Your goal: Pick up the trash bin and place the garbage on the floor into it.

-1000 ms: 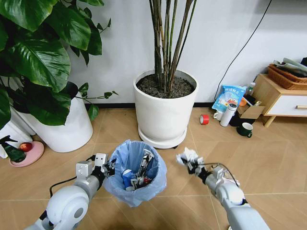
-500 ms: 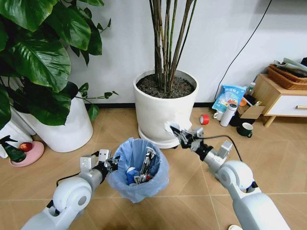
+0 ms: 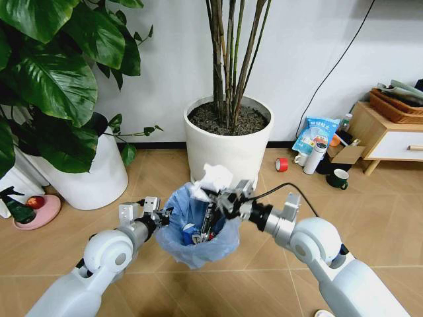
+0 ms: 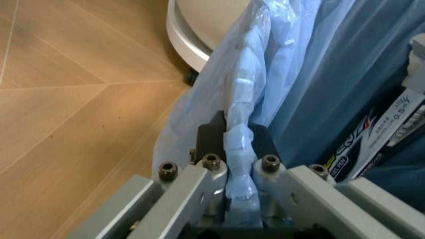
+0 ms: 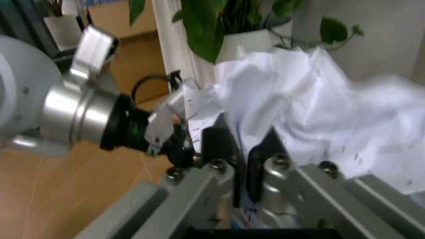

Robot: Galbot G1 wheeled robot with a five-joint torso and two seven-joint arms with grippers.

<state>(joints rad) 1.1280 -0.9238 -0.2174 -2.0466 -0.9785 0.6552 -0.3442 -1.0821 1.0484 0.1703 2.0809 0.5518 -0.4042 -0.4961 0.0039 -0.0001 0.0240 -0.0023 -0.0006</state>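
Left gripper (image 3: 160, 217) clamps the bag-lined rim of the trash bin (image 3: 198, 228), held above the floor (image 3: 370, 218) before a white plant pot (image 3: 228, 148). Right gripper (image 3: 213, 195), closed on a crumpled paper wad (image 3: 211, 178), hangs over the bin's opening.

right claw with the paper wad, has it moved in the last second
Yes. The right claw carried the paper wad leftward, from the floor right of the white plant pot to above the trash bin.
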